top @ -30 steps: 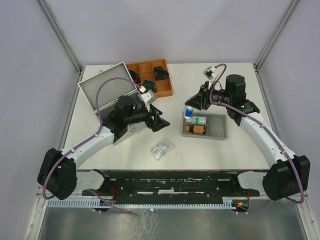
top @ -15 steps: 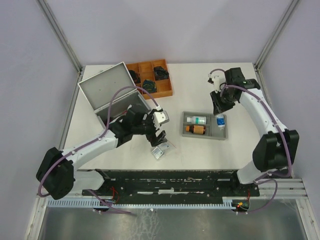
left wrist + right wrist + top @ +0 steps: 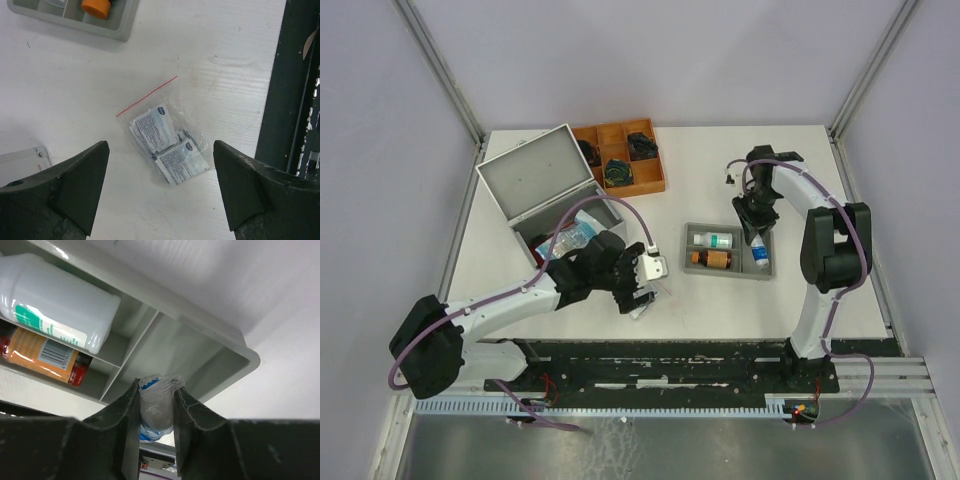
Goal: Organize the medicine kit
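Note:
The medicine kit (image 3: 535,178), a silver-grey case, stands open at the left with blue-white packs inside; its corner shows in the left wrist view (image 3: 20,161). My left gripper (image 3: 642,280) is open and hovers over a clear zip bag of sachets (image 3: 646,297) on the table, with nothing between the fingers. In the left wrist view the bag (image 3: 167,145) lies between the spread fingers of the left gripper (image 3: 160,170). My right gripper (image 3: 754,226) (image 3: 156,390) is shut on a small clear bottle with a blue label (image 3: 156,412) (image 3: 761,253), held over the right compartment of the small grey tray (image 3: 210,347).
The grey tray (image 3: 772,272) holds a white bottle with a green label (image 3: 713,240) (image 3: 55,300) and an amber bottle with an orange cap (image 3: 712,259) (image 3: 45,357). A brown wooden compartment tray (image 3: 654,184) with dark items stands behind the kit. The black front rail (image 3: 295,100) lies near the bag.
My left gripper has left the kit and moved toward the near edge, over the sachet bag. My right gripper has carried the small bottle from the tray's left side to its right compartment.

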